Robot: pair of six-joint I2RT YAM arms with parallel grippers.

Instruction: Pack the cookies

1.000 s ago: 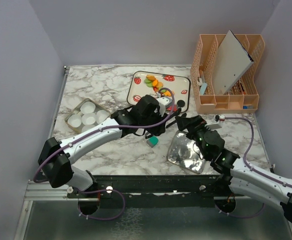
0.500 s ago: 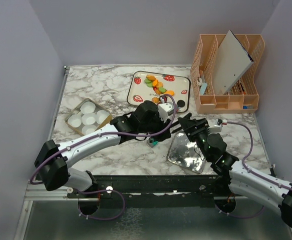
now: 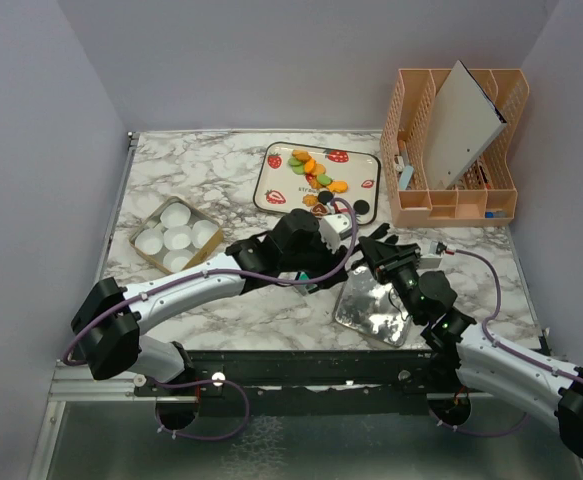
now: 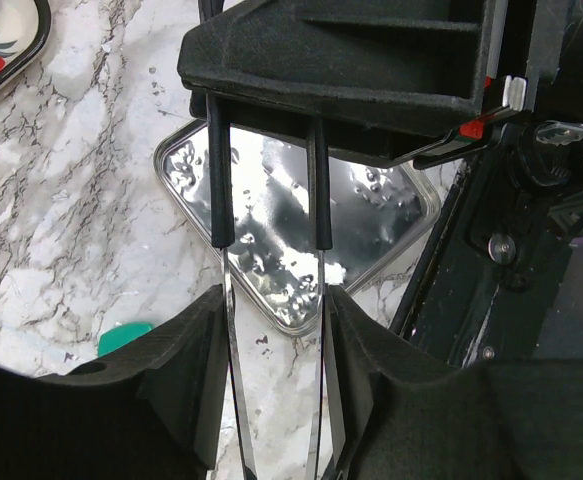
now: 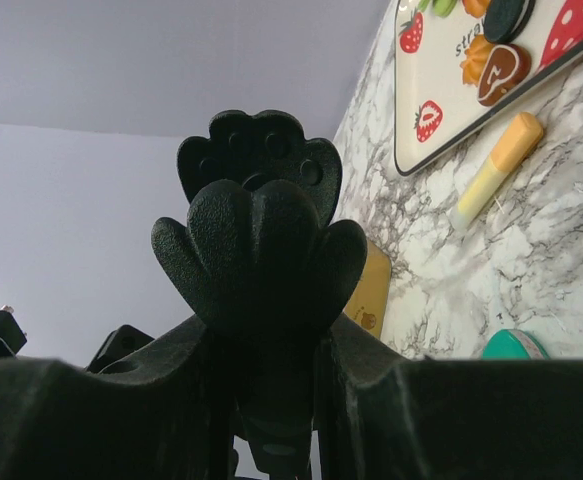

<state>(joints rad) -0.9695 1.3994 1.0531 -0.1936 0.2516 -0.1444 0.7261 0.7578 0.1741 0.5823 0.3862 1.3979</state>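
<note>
Left gripper is half-closed, pinching the tongs by both legs. Right gripper hugs their scalloped black heads (two grippers, one tool!). The cookies sit on the strawberry tray, far side.

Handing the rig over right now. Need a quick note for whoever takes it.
Left tool: shut on the metal arms of the tongs.
Right tool: shut on the tongs' black paw end, so both hold them.
Cookies: all on the strawberry tray; none in the foil tray.
Done: nothing packed.
Left: probably release one tool from the tongs, then pack every cookie.
</note>
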